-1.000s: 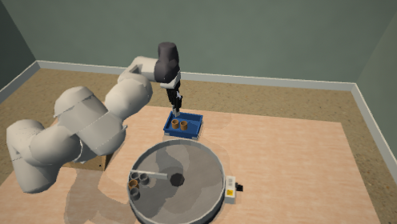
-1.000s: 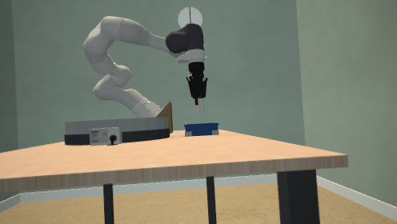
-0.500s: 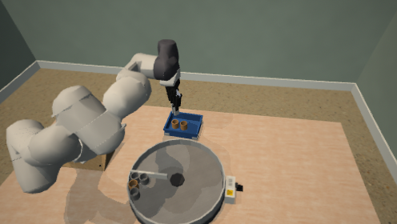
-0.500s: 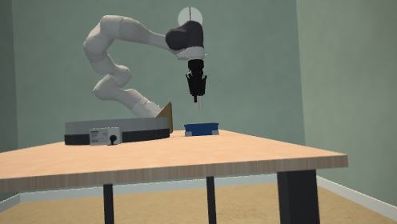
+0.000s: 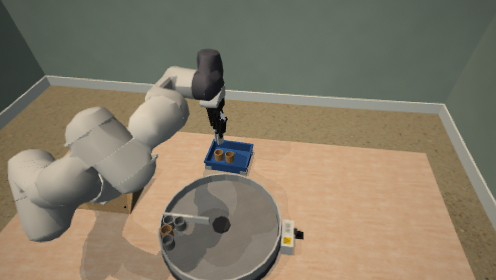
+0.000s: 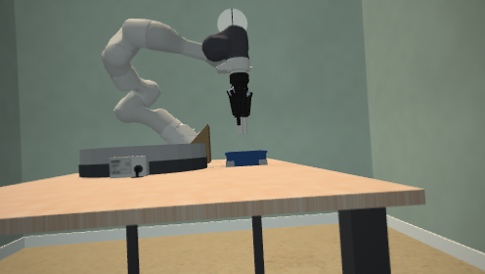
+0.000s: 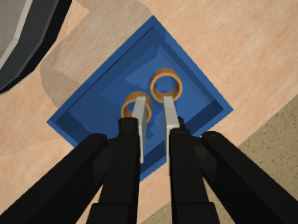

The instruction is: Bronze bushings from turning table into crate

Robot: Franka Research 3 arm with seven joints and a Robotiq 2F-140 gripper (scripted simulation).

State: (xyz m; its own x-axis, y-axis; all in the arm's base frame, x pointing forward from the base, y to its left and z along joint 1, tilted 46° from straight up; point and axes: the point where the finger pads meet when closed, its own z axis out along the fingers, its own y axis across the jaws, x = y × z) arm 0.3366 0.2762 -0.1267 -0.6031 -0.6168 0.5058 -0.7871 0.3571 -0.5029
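Observation:
The blue crate (image 5: 229, 156) sits on the table beyond the turning table (image 5: 221, 231). Two bronze bushings (image 5: 219, 155) (image 5: 230, 157) stand in the crate; they also show in the wrist view (image 7: 135, 107) (image 7: 165, 86). My gripper (image 5: 219, 141) hangs above the crate's near-left part, well clear of it in the side view (image 6: 242, 129). Its fingers stand narrow with nothing between them. On the turning table's left edge a bronze bushing (image 5: 166, 230) stands among three steel bushings (image 5: 168, 219) (image 5: 180, 224) (image 5: 169, 242).
A grey bar (image 5: 192, 217) lies across the turning table from the bushings toward the dark hub (image 5: 221, 224). A white control box (image 5: 288, 237) is fixed to the turning table's right rim. A brown box (image 6: 204, 139) stands by the arm's base.

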